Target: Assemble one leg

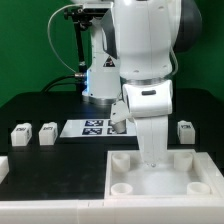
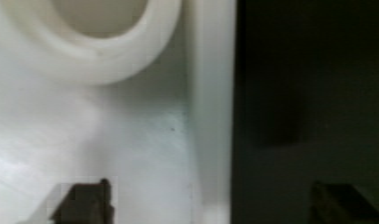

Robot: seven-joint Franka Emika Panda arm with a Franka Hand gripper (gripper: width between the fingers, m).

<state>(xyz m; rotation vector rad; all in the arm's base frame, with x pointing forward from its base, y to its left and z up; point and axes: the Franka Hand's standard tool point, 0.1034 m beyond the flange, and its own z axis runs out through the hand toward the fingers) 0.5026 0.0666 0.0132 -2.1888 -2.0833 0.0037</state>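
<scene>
Nearest, by the near edge of the counter and toward its corner on the exterior view's right, lies the single plate. It has four round sockets, all empty as far as can be seen. The arm hangs over the plate's far half. In the wrist view the fingers are spread wide with the plate's rim between them, one above the plate and the other above bare counter beyond its rim.

Farther in stands a row of loose parts: one leg near the edge on the exterior view's left, a second leg just beside it, and a third leg toward the opposite edge. The small shape in front of the marker board is part of my own hand, not a fourth.

The work looks barely begun: no leg is held and none is seated. A leg has yet to be picked, carried to a socket and fitted in
</scene>
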